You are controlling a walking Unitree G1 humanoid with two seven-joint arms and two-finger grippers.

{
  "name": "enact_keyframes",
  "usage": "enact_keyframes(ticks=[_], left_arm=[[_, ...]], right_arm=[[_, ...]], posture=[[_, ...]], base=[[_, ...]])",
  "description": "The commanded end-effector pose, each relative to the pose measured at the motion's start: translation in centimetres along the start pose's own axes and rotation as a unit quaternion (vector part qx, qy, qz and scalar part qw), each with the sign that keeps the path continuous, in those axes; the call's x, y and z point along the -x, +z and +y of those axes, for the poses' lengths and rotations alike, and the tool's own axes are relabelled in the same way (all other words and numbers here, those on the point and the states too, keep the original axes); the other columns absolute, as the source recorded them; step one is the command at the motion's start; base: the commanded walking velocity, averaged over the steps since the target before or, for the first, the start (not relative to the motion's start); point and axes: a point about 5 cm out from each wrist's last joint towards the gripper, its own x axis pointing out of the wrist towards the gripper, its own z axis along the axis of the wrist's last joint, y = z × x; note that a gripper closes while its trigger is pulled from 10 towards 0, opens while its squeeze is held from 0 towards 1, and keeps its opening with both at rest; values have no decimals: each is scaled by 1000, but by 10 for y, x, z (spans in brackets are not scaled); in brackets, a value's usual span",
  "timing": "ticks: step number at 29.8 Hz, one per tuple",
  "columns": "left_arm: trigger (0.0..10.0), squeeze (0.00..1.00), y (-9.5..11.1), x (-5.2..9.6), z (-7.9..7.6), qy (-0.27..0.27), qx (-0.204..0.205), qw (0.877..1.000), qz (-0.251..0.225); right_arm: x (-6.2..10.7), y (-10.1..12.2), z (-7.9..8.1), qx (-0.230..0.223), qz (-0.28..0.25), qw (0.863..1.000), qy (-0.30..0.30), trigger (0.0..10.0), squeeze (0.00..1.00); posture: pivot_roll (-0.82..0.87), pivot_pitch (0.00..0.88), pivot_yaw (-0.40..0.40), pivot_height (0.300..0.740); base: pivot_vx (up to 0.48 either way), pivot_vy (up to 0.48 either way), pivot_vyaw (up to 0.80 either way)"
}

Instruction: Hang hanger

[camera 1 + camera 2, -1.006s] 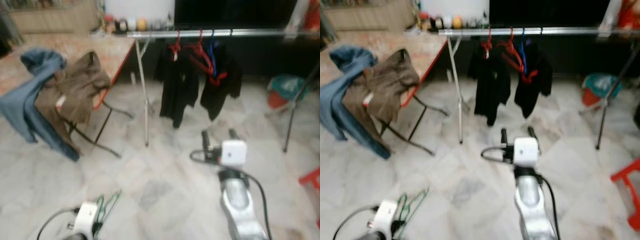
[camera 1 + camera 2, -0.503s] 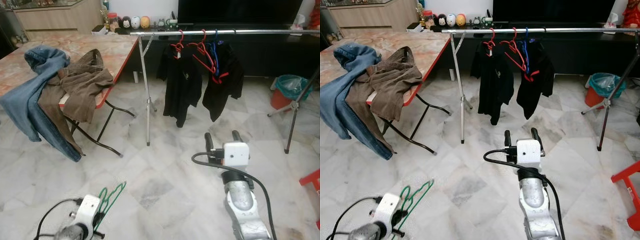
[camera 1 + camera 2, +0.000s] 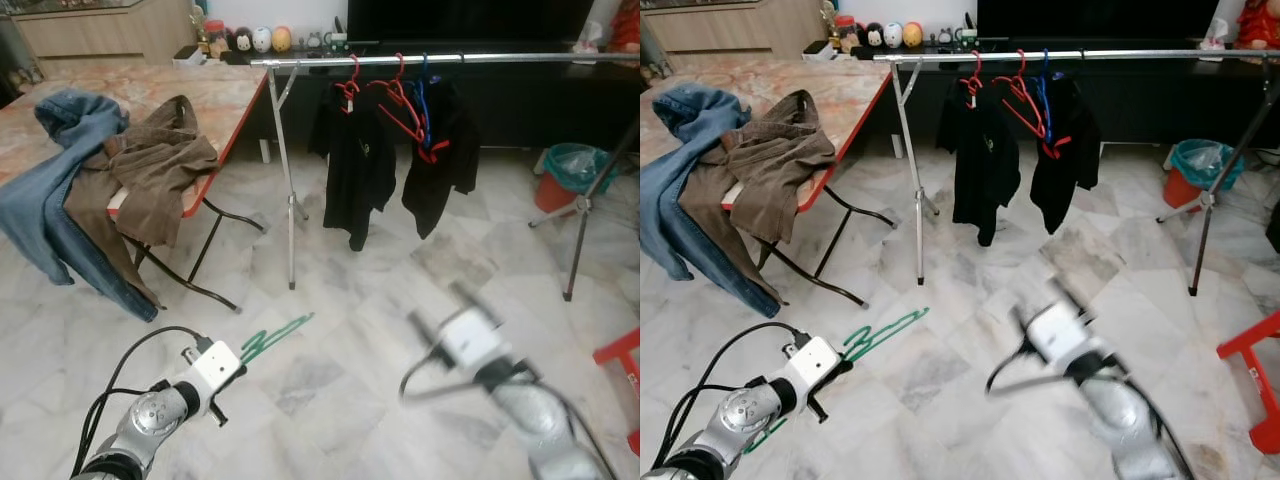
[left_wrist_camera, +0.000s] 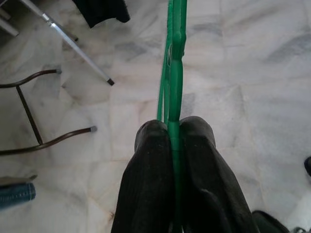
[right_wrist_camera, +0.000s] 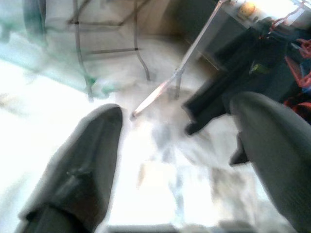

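My left gripper [image 3: 236, 352] is shut on a thin green hanger [image 3: 276, 334], which sticks out forward and to the right, well above the floor. In the left wrist view both black fingertips [image 4: 154, 141] pinch the green hanger [image 4: 175, 58] edge-on. My right gripper [image 3: 440, 306] is blurred at the lower right, and the right wrist view shows it open [image 5: 180, 131] with nothing between the fingers. Ahead stands a silver clothes rail [image 3: 500, 58] carrying two black shirts [image 3: 355, 160] on red hangers [image 3: 405, 100] and a blue one.
A folding table [image 3: 215, 100] at the left holds blue jeans [image 3: 50, 200] and a brown garment [image 3: 150, 180] draped over its edge. The rail's leg [image 3: 288, 210] and tripod foot [image 3: 582, 215] stand on the marble floor. A teal bin [image 3: 568, 170] and red stool [image 3: 622, 360] are at the right.
My left arm has risen and swung the green hanger up and forward, pointing toward the rail. My right arm has turned leftward and is blurred by motion.
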Motion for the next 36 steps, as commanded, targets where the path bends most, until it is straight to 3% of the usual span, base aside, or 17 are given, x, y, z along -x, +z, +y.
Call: enact_keyframes(ticks=[1, 2, 6, 7, 9, 10, 12, 16, 19, 25, 32, 33, 34, 36], left_arm=[[10000, 0, -1, 4, 2, -20, -27, 999, -1], [10000, 0, 0, 5, 2, -25, -33, 999, -6], [10000, 0, 4, 7, 8, -38, -43, 998, -17], [10000, 0, 5, 8, 8, -49, -46, 998, -19], [10000, 0, 5, 9, 7, -71, -49, 996, -20], [10000, 0, 5, 9, 7, -71, -49, 996, -20], [10000, 0, 7, 10, 5, -104, -61, 992, -25], [10000, 0, 10, 11, 5, -126, -75, 989, -32], [10000, 0, 8, 14, -1, -165, -107, 980, -29], [10000, 0, 12, 16, -1, -175, -120, 976, -40], [10000, 0, 20, 19, 0, -222, -151, 962, -54], [10000, 0, 19, 20, -1, -242, -156, 957, -46], [10000, 0, 19, 20, -1, -242, -156, 957, -46], [10000, 0, 15, 24, -3, -276, -158, 948, -28]], right_arm=[[4, -3, 14, 49, -4, 997, 58, 10000, 0], [7, -5, 20, 56, -7, 995, 81, 10000, 0], [13, -3, 38, 11, -32, 988, 148, 10000, 0], [15, -2, 47, -38, -35, 981, 188, 10000, 0], [16, 0, 50, -87, -42, 973, 210, 10000, 0], [16, 0, 50, -87, -42, 973, 210, 10000, 0], [13, 5, 46, -133, -71, 967, 203, 10000, 0], [10, 6, 38, -155, -81, 964, 198, 10000, 0], [7, 2, 32, -117, -75, 971, 192, 10000, 0], [7, 5, 32, -121, -86, 966, 214, 10000, 0], [9, 11, 31, -185, -111, 941, 261, 10000, 0], [10, 13, 27, -218, -120, 930, 270, 10000, 0], [10, 13, 27, -218, -120, 930, 270, 10000, 0], [11, 15, 23, -257, -129, 913, 291, 10000, 0]], posture=[[67, 23, 64, 740], [61, 22, 63, 740], [67, 23, 62, 740], [71, 20, 63, 740], [74, 20, 64, 740], [74, 20, 64, 740], [76, 20, 63, 740], [79, 19, 65, 740], [79, 18, 67, 740], [78, 18, 68, 740], [83, 18, 71, 740], [86, 13, 71, 740], [86, 13, 71, 740], [89, 10, 70, 740]], base=[[0, 0, 0], [0, 0, 0], [0, 0, 0], [0, 0, 0], [0, 0, 0], [0, 0, 0], [0, 0, 0], [0, 0, 0], [0, 0, 0], [0, 0, 0], [0, 0, 0], [0, 0, 0], [0, 0, 0], [0, 0, 0]])
